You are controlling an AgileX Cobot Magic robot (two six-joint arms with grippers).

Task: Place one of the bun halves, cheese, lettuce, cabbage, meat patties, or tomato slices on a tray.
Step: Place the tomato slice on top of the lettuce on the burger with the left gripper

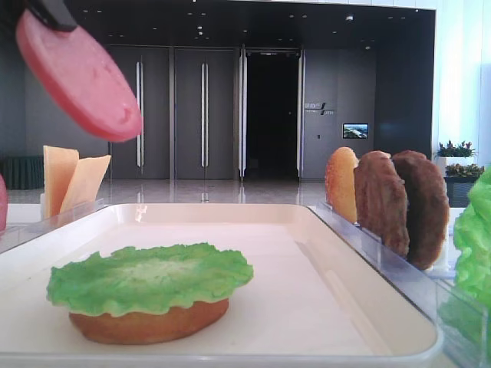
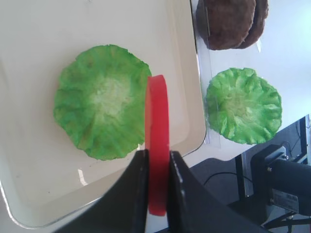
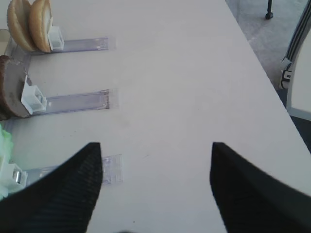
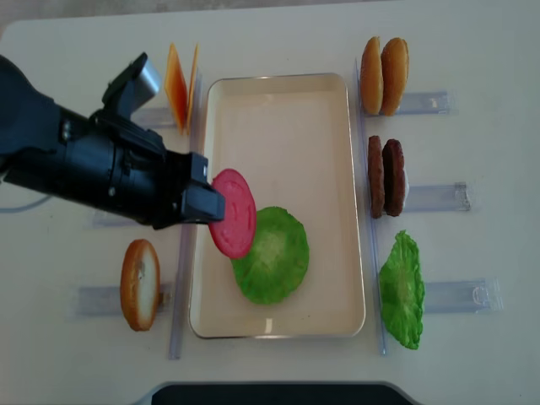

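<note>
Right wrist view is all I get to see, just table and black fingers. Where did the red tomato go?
Observer: The left gripper is shut on the tomato slice, above the tray.
Operator: What's on the tray?
Observer: A lettuce leaf lying on a bun half.
Operator: Is the tomato touching the lettuce?
Observer: No, the low front view shows the slice up in the air.
</note>
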